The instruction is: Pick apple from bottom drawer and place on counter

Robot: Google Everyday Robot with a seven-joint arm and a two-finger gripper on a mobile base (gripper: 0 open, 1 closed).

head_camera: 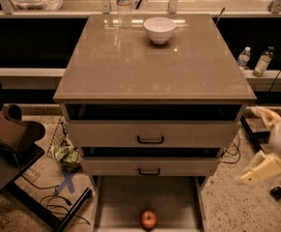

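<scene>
My claw (277, 144) hung at the far right of the view, low beside the cabinet, below the level of the counter (154, 76) and off to the right of the two upper drawers. It touched nothing. It showed only as a smeared white round body with pale cream pieces above and below it, so I could not tell whether it was wide, narrow or holding anything. The bottom drawer (116, 202) stood pulled out toward the camera, and the apple (148, 219) sat upright on its flat floor, about midway between the side rails and near the lower edge of the view, well apart from my claw. The top drawer (111, 133) and the middle drawer (106, 166) each showed a black handle at the centre of its front and a dark gap above it; what lay inside them was hidden. On the counter, a white bowl (159, 29) stood upright toward the back edge, right of centre, and I could not see what it held. A clear water bottle (124, 4) stood just to its left at the back.
</scene>
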